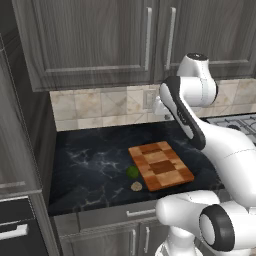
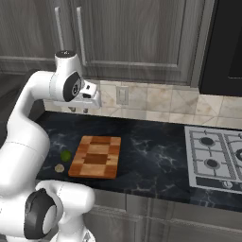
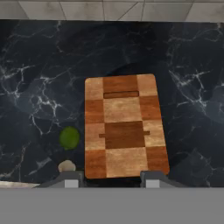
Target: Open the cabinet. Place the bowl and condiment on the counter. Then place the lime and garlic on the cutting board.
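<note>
Hand [image 3: 111, 178] is hovering empty, fingers partly apart, above the cutting board [image 3: 125, 125], likely surveying; lime [image 3: 69, 137] and garlic [image 3: 66, 166] are lying on the surface [image 3: 39, 65] just beside the board, cabinet [image 1: 100, 40] closed.

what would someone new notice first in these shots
The checkered cutting board stands out on the black marble counter, with the lime and garlic on the marble beside its left edge. The white arm's gripper hangs above the counter, under the cabinet, whose doors are closed.
</note>
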You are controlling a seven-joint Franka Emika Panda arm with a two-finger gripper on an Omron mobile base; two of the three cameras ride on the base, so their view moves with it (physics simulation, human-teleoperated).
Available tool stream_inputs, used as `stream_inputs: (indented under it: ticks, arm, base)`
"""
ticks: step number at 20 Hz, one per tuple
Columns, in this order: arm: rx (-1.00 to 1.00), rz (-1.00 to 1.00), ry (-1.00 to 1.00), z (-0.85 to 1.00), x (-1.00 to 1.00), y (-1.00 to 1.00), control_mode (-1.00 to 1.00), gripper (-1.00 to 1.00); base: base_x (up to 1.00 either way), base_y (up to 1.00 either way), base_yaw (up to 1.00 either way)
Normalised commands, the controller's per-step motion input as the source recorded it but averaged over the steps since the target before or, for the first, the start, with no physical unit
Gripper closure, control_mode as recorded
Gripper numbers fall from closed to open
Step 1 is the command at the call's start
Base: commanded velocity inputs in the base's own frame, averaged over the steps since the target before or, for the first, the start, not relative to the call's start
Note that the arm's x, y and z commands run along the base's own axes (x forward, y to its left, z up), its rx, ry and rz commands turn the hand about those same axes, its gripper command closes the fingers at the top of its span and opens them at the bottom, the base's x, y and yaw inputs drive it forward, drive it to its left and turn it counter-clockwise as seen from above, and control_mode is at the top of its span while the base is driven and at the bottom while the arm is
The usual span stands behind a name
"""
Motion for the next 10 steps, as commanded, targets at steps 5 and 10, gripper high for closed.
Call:
stream_inputs:
  ticks: [5, 10]
  arm:
    - [0.0, 0.0, 0.0, -0.01, 0.01, 0.0, -1.0, -1.0]
    - [0.0, 0.0, -0.01, 0.03, 0.0, 0.0, -1.0, -1.0]
  base:
    - [0.0, 0.0, 0.0]
    - [0.0, 0.0, 0.0]
